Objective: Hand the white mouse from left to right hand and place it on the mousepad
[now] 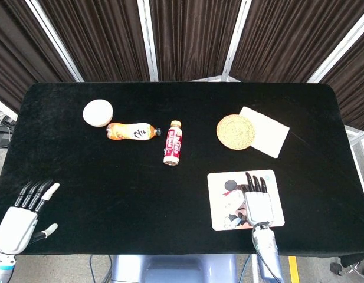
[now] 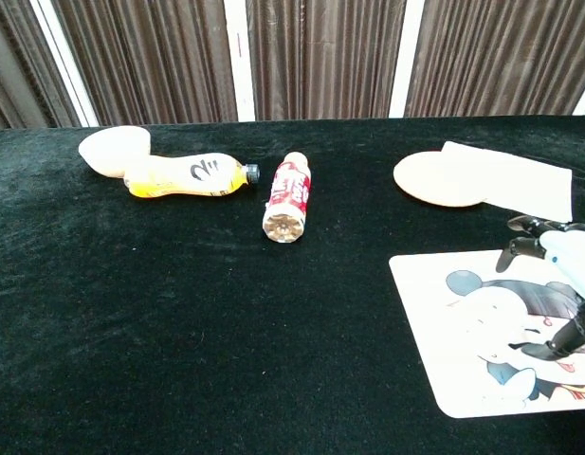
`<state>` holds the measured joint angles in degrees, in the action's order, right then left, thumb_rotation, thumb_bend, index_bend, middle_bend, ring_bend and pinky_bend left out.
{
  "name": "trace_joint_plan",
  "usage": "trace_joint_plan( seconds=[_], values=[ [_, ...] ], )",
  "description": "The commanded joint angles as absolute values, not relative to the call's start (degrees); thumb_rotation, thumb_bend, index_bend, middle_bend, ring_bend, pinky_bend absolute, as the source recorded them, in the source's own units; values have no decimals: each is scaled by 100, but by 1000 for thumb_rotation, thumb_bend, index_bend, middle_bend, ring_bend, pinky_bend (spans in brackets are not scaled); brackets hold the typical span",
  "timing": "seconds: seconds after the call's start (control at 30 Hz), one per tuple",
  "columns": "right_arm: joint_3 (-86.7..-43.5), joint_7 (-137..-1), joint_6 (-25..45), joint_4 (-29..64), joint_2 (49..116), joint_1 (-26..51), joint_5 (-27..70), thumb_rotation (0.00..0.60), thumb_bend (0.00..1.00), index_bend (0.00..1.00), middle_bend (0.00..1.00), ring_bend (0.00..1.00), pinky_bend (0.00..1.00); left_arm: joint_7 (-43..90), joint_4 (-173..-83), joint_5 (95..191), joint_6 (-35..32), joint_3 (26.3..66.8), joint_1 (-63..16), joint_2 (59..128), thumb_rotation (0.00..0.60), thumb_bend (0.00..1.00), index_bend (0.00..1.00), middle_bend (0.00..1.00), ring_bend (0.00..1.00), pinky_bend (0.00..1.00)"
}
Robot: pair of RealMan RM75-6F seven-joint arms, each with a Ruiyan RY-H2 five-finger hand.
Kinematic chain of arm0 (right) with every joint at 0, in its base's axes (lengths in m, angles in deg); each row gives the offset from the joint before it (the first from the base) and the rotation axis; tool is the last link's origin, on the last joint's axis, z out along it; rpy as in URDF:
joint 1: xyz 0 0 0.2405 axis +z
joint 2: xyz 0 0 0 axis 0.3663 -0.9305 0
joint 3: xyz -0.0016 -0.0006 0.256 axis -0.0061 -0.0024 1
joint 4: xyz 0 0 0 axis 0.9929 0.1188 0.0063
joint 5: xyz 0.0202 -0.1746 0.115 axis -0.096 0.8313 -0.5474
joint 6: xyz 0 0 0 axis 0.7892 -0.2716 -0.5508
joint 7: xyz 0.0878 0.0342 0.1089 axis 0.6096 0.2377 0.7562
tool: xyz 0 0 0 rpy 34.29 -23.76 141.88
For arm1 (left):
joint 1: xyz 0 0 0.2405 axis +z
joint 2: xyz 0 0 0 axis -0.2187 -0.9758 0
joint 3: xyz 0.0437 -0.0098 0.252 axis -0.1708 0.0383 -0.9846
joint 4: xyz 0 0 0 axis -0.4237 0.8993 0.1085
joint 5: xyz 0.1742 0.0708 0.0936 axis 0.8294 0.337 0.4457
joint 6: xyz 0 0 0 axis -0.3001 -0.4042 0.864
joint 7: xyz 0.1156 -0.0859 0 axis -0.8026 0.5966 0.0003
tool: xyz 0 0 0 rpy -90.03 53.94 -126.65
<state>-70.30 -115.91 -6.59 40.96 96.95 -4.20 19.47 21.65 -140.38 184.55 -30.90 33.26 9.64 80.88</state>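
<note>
The right hand is hovering over the cartoon mousepad, fingers spread, holding nothing; the left hand is idling open by the table's near edge. The white mouse is lying on the mousepad beside the right hand.

White mouse on mousepad beside right hand

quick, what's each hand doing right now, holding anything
Left hand: open, fingers spread, holding nothing.
Right hand: over the cartoon-printed mousepad, fingers extended; whether it holds anything cannot be told.
</note>
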Motion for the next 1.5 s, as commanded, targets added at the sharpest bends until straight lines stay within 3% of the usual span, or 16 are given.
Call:
trace_joint_plan(
  seconds=[0.03,0.37,1.03,1.5],
  values=[
    [-7043,-11664,-567,4155,9631,-407,1836,600,102,203,0,0,0,2178,-14044,18450,-3090,3329,962,8085,600,88,0,0,0,0],
    [-6985,-11510,-370,4012,9764,-284,1836,600,62,122,0,0,0,2197,-14058,18458,-3096,3318,967,8072,600,86,0,0,0,0],
    [-6639,-10859,13,3077,10402,95,2057,600,67,119,0,0,0,2322,-14023,18301,-2974,3333,951,8049,600,86,0,0,0,0],
    [-6058,-10827,135,2610,10622,457,1826,600,74,119,0,0,0,2310,-14019,18212,-2914,3358,945,8059,600,88,0,0,0,0]
  ],
)
